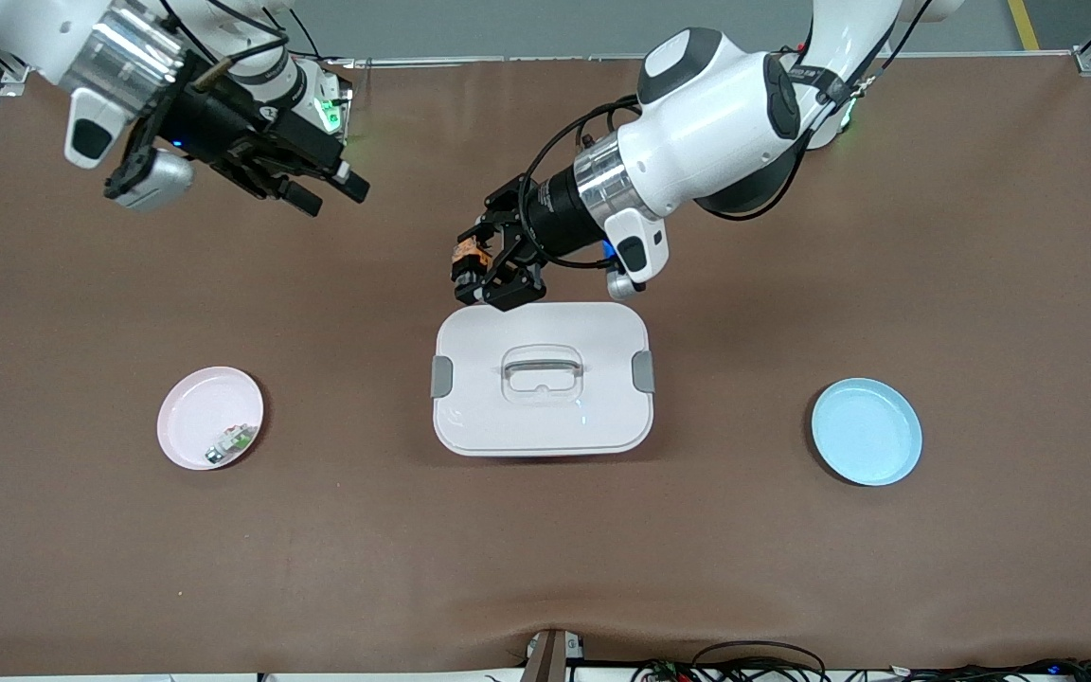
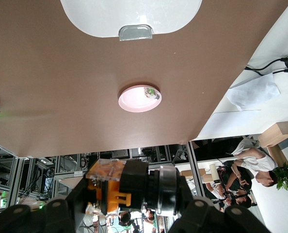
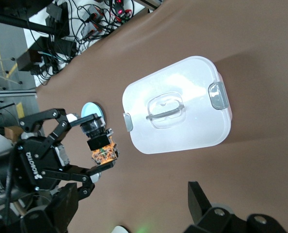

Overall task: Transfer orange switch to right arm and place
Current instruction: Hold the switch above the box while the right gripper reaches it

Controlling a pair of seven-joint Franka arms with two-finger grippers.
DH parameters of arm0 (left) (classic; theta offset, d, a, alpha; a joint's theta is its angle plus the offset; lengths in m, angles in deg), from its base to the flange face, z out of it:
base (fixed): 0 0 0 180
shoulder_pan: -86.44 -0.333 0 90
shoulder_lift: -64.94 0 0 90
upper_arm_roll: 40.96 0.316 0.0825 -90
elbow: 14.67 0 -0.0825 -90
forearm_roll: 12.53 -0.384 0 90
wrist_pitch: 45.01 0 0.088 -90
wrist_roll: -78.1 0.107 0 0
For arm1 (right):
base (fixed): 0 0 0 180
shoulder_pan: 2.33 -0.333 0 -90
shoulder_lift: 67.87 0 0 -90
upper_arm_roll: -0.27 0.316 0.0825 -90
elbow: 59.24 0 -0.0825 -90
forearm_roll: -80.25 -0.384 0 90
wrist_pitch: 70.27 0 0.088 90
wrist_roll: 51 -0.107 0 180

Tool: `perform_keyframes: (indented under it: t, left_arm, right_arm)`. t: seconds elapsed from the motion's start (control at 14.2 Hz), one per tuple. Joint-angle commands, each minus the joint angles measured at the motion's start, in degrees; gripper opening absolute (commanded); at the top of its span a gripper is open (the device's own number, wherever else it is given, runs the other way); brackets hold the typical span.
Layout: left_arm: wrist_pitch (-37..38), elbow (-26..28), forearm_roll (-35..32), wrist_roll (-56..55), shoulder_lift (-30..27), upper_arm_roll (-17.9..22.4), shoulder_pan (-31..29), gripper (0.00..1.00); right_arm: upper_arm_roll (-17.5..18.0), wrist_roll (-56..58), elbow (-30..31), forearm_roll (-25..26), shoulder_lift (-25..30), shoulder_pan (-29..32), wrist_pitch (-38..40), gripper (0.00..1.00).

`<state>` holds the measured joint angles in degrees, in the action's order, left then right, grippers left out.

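The orange switch (image 1: 466,255) is a small black body with an orange end. It hangs in the air with my left gripper (image 1: 481,272) shut on it, over the brown table at the rim of the white box. In the left wrist view the switch (image 2: 132,183) lies crosswise between the jaws of the left gripper (image 2: 127,209). My right gripper (image 1: 330,194) is open and empty, raised over the table toward the right arm's end. In the right wrist view the switch (image 3: 102,146) shows in the left gripper, apart from the right gripper (image 3: 134,206) and its wide-spread fingers (image 3: 199,199).
A white lidded box (image 1: 479,417) with a handle stands mid-table. A pink plate (image 1: 187,407) holding a small green-and-white part (image 1: 232,440) lies toward the right arm's end. A bare blue plate (image 1: 867,431) lies toward the left arm's end.
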<state>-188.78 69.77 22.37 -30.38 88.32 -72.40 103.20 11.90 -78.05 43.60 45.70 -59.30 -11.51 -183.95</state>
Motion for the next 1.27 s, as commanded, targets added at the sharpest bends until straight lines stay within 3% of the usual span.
perform_keyframes:
  t: [0.0,0.49,0.99,1.2]
  left_arm:
    - [-0.89,-0.41,-1.33,-1.56,0.09,0.24,0.64,0.18]
    - [-0.89,-0.41,-1.42,-1.56,0.09,0.24,0.64,0.18]
    - [-0.81,-0.41,-1.42,-1.56,0.0,0.16,0.64,0.18]
    - [-0.63,-0.33,-1.42,-1.56,0.0,0.15,0.55,0.18]
  right_arm:
    - [0.06,-0.65,0.44,4.38,-0.66,-3.11,-1.71,1.0]
    - [0.06,-2.3,-0.44,6.07,-6.37,-6.9,-8.4,1.0]
    - [-0.02,-6.61,-6.24,6.33,-12.96,-9.89,-10.16,1.0]
    - [0.06,-10.04,-6.77,9.14,-14.2,-11.82,-11.38,1.0]
